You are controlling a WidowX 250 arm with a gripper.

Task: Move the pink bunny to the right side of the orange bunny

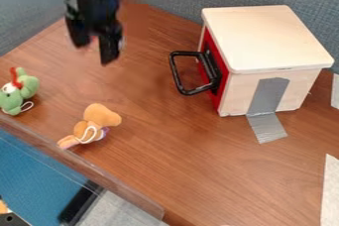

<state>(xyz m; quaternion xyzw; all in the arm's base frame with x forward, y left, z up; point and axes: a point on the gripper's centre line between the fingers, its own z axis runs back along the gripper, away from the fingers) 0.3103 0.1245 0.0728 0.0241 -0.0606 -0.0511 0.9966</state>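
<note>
Sitting leftmost is a green toy (28,87). Next, the gripper (94,53) hangs with fingers apart; the pink bit between them, likely the mostly hidden pink bunny (94,38), shows no readable long axis. The orange bunny (98,118) lies nearer the camera, slanting up rightward, left of the box (268,36).

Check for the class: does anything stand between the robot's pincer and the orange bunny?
Nothing visible does; wooden tabletop shows between the pincer and the orange bunny. The black handle is off to the picture's right, the green toy off to the left.
</note>
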